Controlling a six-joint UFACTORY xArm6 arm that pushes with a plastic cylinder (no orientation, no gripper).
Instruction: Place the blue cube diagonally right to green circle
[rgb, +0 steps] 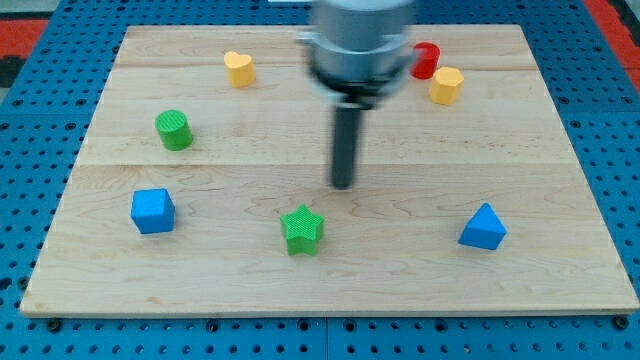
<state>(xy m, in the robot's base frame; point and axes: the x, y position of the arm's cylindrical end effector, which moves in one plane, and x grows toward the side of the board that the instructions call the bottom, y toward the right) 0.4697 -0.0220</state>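
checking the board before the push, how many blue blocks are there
2: the blue cube at the view's lower left, and a blue triangular block at the lower right. The arm's body could hide another near the top.

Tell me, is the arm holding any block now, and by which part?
Nothing is held. My tip touches no block; it stands above the green star, apart from it, far from the blue cube.

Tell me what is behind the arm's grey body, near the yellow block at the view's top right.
A red block shows there, partly hidden by the arm's body; its shape cannot be told. The yellow block sits beside it. My tip touches nothing.
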